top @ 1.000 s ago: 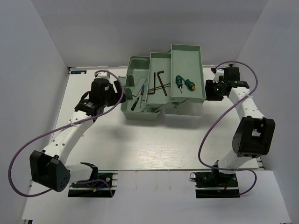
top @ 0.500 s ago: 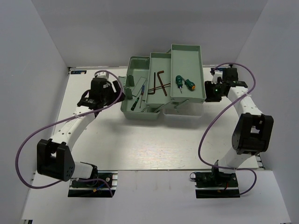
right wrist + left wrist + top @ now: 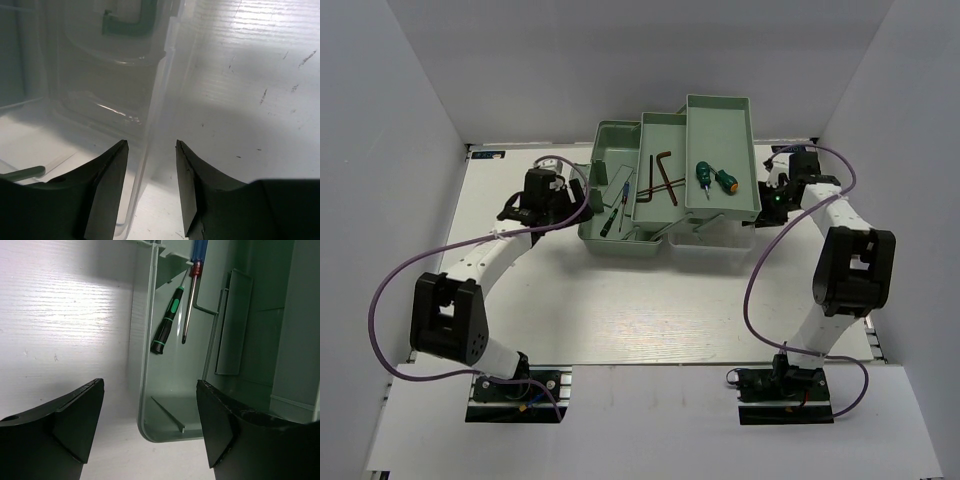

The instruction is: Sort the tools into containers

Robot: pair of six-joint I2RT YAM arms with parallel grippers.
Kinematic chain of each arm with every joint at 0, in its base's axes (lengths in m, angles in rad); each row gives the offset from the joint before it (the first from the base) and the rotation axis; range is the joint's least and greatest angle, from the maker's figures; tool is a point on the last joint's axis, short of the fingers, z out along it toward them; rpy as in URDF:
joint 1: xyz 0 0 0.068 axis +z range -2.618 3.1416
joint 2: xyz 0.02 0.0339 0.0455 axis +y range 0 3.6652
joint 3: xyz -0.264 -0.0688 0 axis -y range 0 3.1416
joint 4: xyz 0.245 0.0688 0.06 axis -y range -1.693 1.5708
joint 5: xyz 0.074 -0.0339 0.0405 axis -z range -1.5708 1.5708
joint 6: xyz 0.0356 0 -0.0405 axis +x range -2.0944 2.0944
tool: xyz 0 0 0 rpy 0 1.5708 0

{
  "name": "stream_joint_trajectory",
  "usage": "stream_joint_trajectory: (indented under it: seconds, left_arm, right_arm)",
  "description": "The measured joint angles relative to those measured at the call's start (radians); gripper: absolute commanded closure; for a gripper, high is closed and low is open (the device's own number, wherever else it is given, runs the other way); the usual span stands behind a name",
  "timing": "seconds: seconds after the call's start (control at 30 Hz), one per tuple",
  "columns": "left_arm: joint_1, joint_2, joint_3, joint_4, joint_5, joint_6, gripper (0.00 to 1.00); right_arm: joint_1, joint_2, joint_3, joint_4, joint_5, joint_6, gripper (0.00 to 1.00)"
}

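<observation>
Top external view: the pale green toolbox (image 3: 610,140) stands fanned open on the white table (image 3: 620,310). Hex keys (image 3: 660,180) lie in its middle tray (image 3: 665,122), two green-handled screwdrivers (image 3: 713,177) lie in the right tray (image 3: 720,105), and two precision screwdrivers (image 3: 613,213) lie in the left base compartment. The left gripper (image 3: 580,207) sits at the box's left wall and the right gripper (image 3: 761,200) at its right side.

Left wrist view: the left gripper (image 3: 147,425) is spread wide and empty, straddling the base's near corner wall. Inside lie a green-and-black precision screwdriver (image 3: 165,327) and a blue-handled one (image 3: 192,290).

Right wrist view: the right gripper (image 3: 150,190) is partly spread, holding nothing, with the translucent lid (image 3: 100,100) rim between its fingers (image 3: 107,185).
</observation>
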State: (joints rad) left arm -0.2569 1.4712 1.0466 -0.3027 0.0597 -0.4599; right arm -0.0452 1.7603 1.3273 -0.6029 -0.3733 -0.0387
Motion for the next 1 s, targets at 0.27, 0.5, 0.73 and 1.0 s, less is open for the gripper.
stream_joint_trajectory:
  seconds: [0.27, 0.5, 0.73, 1.0]
  left_arm:
    - [0.000, -0.050, 0.000, -0.004, 0.026, 0.045, 0.17]
    - [-0.018, -0.183, -0.001, -0.001, 0.179, 0.117, 0.21]
    - [-0.085, -0.144, 0.027, -0.061, 0.313, 0.212, 0.25]
    - [-0.305, 0.076, 0.367, -0.205, 0.359, 0.431, 0.25]
  right_arm:
    - [0.000, 0.053, 0.020, 0.001, -0.007, 0.008, 0.56]
    - [0.000, 0.053, 0.031, 0.001, -0.009, 0.013, 0.65]
    - [0.000, 0.049, 0.031, -0.003, 0.004, 0.014, 0.48]
    - [-0.024, -0.077, 0.031, -0.059, 0.062, 0.005, 0.46]
